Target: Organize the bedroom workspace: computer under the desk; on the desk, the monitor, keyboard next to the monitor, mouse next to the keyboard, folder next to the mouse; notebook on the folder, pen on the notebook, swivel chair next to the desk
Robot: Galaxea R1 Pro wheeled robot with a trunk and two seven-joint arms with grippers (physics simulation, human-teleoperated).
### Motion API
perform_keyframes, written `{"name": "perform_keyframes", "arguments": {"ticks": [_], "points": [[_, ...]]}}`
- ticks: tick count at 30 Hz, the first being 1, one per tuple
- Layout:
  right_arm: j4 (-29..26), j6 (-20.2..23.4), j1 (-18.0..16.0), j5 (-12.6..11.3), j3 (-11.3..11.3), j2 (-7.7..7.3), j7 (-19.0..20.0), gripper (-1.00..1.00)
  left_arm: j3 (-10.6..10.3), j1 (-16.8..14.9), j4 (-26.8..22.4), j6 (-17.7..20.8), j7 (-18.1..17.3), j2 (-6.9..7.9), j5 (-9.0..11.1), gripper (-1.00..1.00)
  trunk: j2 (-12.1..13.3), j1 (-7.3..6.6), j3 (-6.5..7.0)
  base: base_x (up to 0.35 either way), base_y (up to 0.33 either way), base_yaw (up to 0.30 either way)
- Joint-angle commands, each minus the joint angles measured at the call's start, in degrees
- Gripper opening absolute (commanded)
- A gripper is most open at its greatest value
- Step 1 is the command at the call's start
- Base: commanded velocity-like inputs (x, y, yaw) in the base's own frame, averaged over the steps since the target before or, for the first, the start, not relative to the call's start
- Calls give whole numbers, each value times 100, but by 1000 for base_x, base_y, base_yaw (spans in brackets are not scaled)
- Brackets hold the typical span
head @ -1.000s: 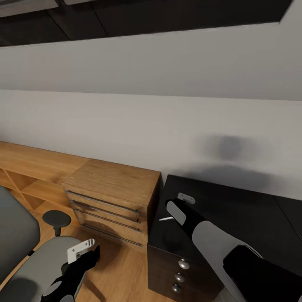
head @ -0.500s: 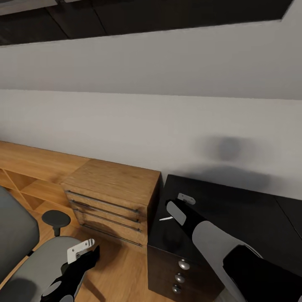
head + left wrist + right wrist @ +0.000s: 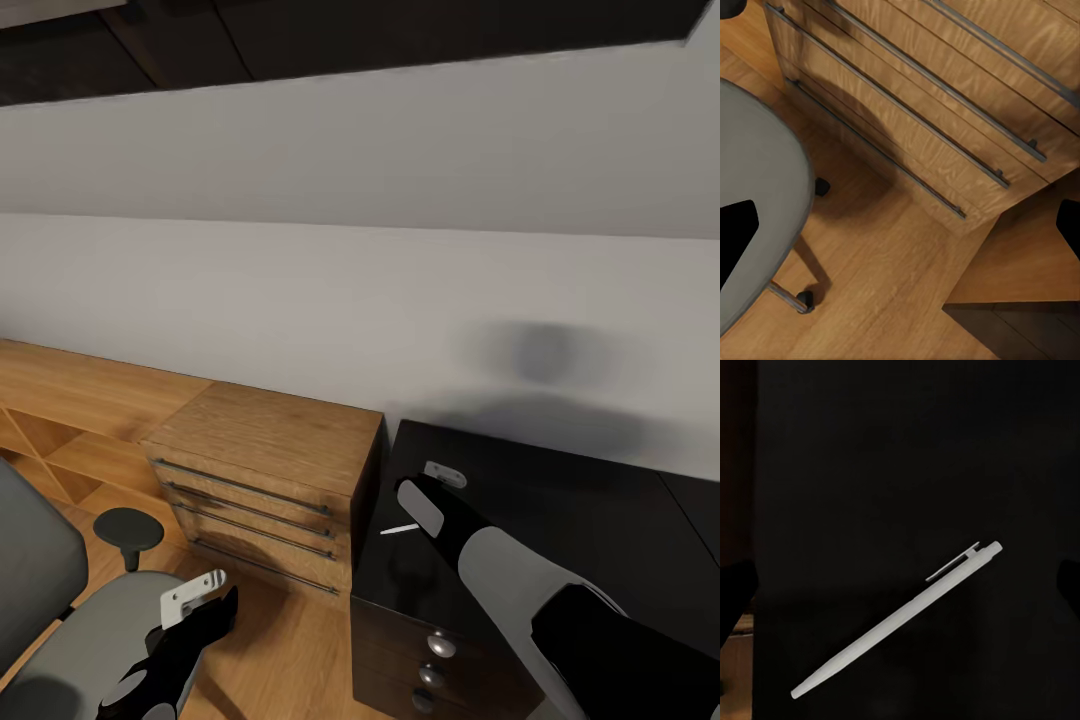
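A thin white pen [image 3: 898,619] lies flat on the glossy black desk [image 3: 560,520], near the desk's left end [image 3: 400,528]. My right gripper [image 3: 420,492] hovers just above it, open. Its dark fingertips [image 3: 735,592] sit at either side of the right wrist view, with the pen between and below them. My left gripper [image 3: 192,600] is open and empty, low over the wood floor beside the swivel chair's grey seat [image 3: 80,640]. The same seat [image 3: 757,187] and a caster [image 3: 806,301] appear in the left wrist view.
A low light-wood chest of drawers [image 3: 265,460] stands against the desk's left side. A low wooden shelf unit [image 3: 70,390] runs along the white wall to the left. Dark desk drawers with round silver knobs [image 3: 440,645] face me. The chair's black armrest [image 3: 128,528] stands near the chest.
The whole picture has shifted slightly, so the camera moved a little. Both grippers keep their places and stay open, and the pen still lies on the desk.
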Motion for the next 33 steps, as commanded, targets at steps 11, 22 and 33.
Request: {"name": "perform_keyframes", "arguments": {"ticks": [11, 22, 33], "points": [[137, 30, -6, 0, 22, 0, -13, 100, 19, -6, -9, 8, 42, 6, 24, 100, -86, 45, -43, 0, 0, 0], [128, 27, -6, 11, 24, 0, 33, 100, 13, -6, -9, 8, 43, 6, 24, 100, -527, 286, -241, 0, 0, 0], [129, 20, -6, 34, 44, 0, 191, 100, 13, -6, -9, 8, 43, 6, 24, 100, -968, 528, -438, 0, 0, 0]]}}
